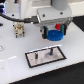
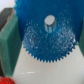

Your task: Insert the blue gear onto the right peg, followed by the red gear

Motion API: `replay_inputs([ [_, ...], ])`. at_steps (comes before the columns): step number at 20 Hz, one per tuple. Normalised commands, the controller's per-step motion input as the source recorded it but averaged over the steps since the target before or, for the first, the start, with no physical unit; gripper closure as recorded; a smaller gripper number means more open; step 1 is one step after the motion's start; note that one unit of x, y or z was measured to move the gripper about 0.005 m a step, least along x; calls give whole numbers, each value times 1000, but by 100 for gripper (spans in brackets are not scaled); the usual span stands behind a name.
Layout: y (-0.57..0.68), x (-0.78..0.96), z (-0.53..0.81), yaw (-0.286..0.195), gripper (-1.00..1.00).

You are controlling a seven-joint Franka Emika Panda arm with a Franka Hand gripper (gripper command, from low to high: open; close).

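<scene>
Hanging above the surface (image 1: 15,70), clear of it, in the exterior view: the blue gear (image 1: 54,35), gripped beneath the tool (image 1: 54,31), fingers pressing in on it from either side. Filling most of the wrist view, the same blue gear (image 2: 46,37), toothed rim showing, pale hole sitting at its centre. Lying below and slightly toward the exterior view's left of the gear: a grey plate (image 1: 46,55) with a black border, resting flat on the white surface. Standing on that plate, thin and dark, the right peg (image 1: 51,51), upright, well under the gear and not touching it; twin pin visible to its left. Peeking into the corner of the wrist view, a sliver of the red gear (image 2: 5,80), blurred, lying on the white surface; also discernible in the exterior view. Sitting near the far edge of the surface, toward the exterior view's left, a small pale fixture (image 1: 19,30) with dark parts. Trailing past it, a black cable (image 1: 10,18). Showing behind the surface: a dim, dark background with bluish shapes, too blurred to identify.
</scene>
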Motion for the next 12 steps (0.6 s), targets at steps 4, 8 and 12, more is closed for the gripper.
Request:
replay_inputs([
  [4, -208, 677, 69, 0, 100],
  [8, -106, 563, -5, 0, 100],
  [12, 11, 322, -90, 0, 100],
])
